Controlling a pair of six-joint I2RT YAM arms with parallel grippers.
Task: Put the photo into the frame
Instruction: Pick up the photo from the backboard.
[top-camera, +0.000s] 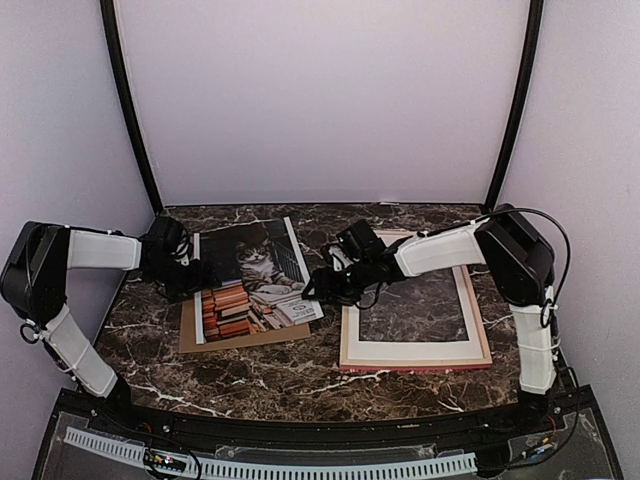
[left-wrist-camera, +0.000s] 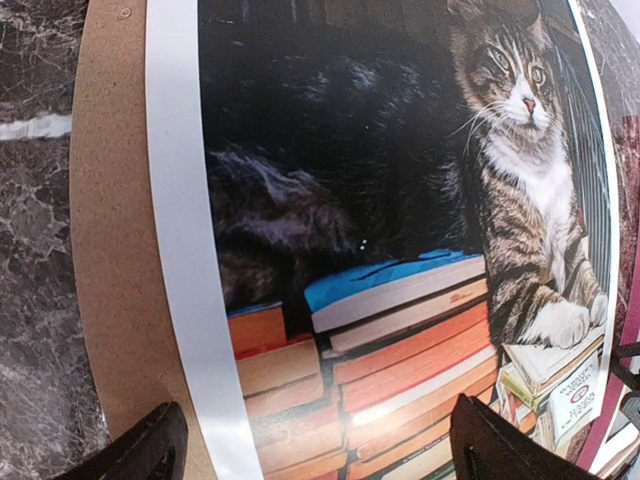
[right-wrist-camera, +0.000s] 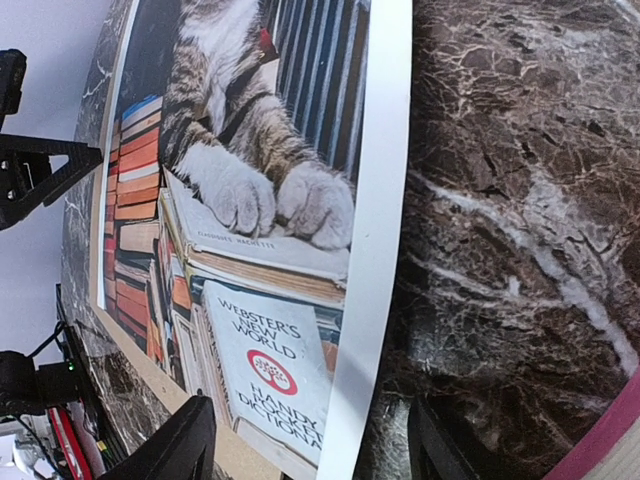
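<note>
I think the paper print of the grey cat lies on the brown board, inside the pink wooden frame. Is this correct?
Not inside. The paper print of the grey cat lies on the brown board, beside the pink wooden frame. The top external view shows it.

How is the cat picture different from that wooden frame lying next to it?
The photo is a solid printed sheet with a white border; the frame is an open rectangle, with the table showing through it. The photo rests on a brown board; the frame lies straight on the table. Both are rectangular and lie flat.
</note>
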